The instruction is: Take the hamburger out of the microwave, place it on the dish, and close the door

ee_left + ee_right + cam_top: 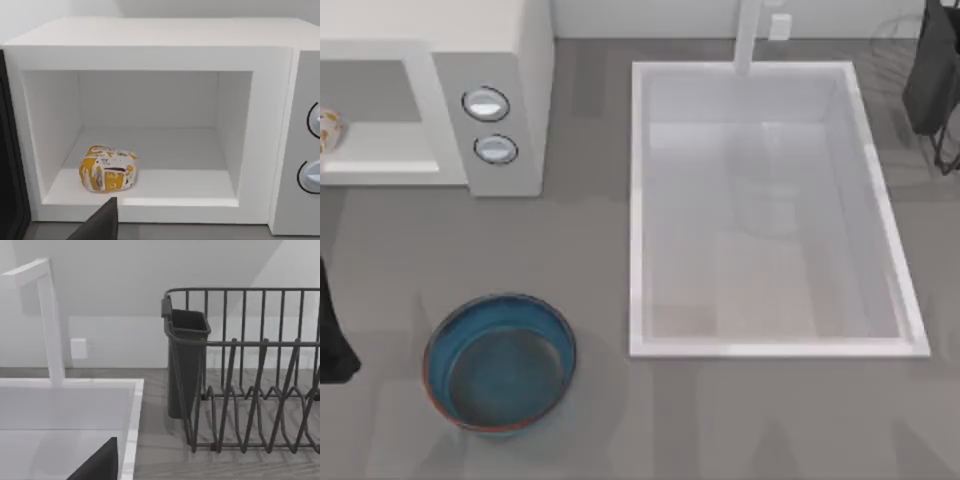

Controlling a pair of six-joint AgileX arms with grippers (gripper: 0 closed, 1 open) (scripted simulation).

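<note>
Jaws: can't tell on either arm. My left arm [332, 340] sits at table's left edge. Hamburger [107, 168] inside open microwave [510, 60]; dish [500, 362] on grey table [740, 420], sink [770, 210] to the right.

Even, soft lighting throughout; faint shadows, no glare, slight overall blur.

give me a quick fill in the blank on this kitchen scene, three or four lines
1. The hamburger lies inside the ____.
2. The dish on the counter holds ____.
3. The microwave front panel carries ____ round knobs.
4. Beside the sink stands a dark wire ____.

Missing words: microwave; nothing; two; rack
</note>
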